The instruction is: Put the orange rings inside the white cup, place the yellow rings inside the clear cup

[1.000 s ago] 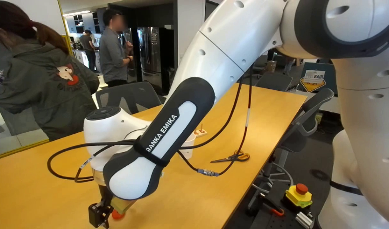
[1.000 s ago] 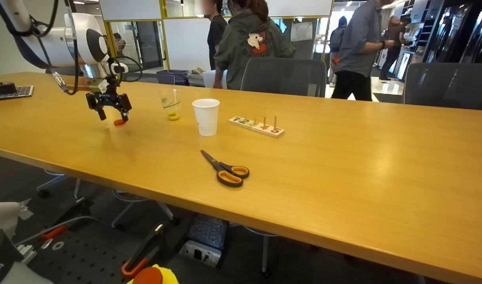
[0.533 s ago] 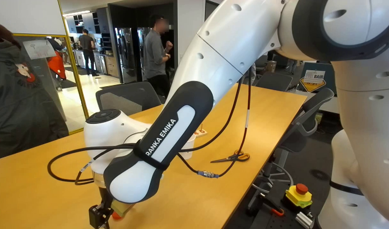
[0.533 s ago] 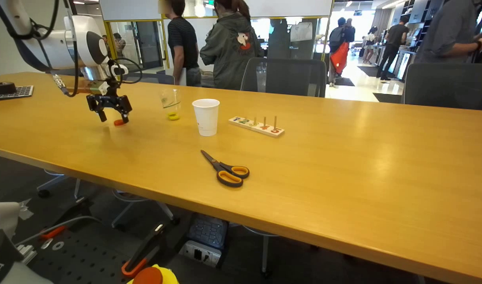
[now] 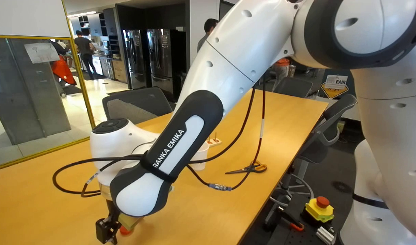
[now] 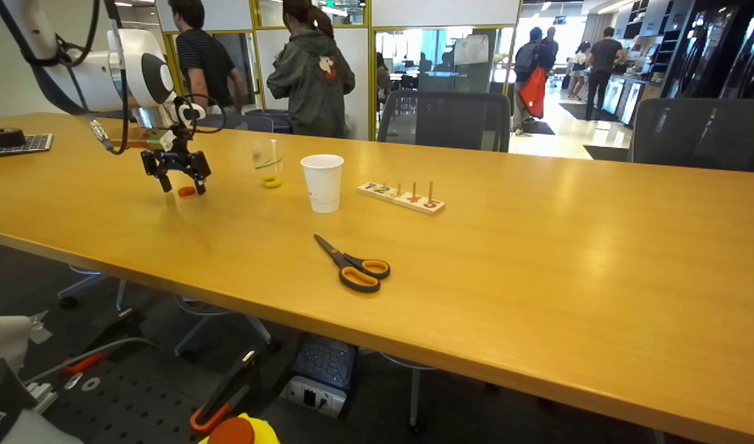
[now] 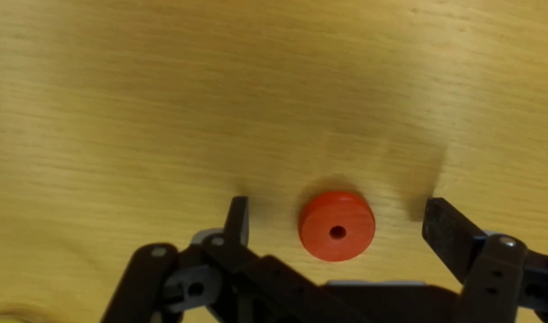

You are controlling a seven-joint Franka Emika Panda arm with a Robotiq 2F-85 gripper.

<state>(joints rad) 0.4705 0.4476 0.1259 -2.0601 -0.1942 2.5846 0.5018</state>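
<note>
Orange ring [image 7: 337, 217] lies flat on the table [image 6: 537, 259], hole facing you in the wrist view. Your gripper [image 6: 184, 189] is just over it, released: the fingers [image 7: 451, 237] stand wide apart, one on each side of the ring, with tabletop showing between it and either tip. You cannot tell whether the tips touch the table. Near the gripper, in an exterior view, you have the clear cup [image 6: 267, 157]; yellow rings [image 6: 271, 183] show through its wall at the bottom, count unclear. Near that cup, the white cup [image 6: 323, 185] stands upright, its inside hidden from you; in an exterior view your arm [image 5: 174, 143] covers part of it. Next to the white cup: a wooden peg board [image 6: 403, 198] with coloured numbers. Scissors [image 6: 343, 259] with orange-lined handles lie well apart from the ring. Farther out, you have a keyboard [image 6: 41, 143] at the table's end, a mesh chair [image 6: 445, 120] along the table, a person in a green jacket [image 6: 315, 80] beyond it, and a red button [image 5: 322, 202] on a yellow box [image 5: 319, 211].
</note>
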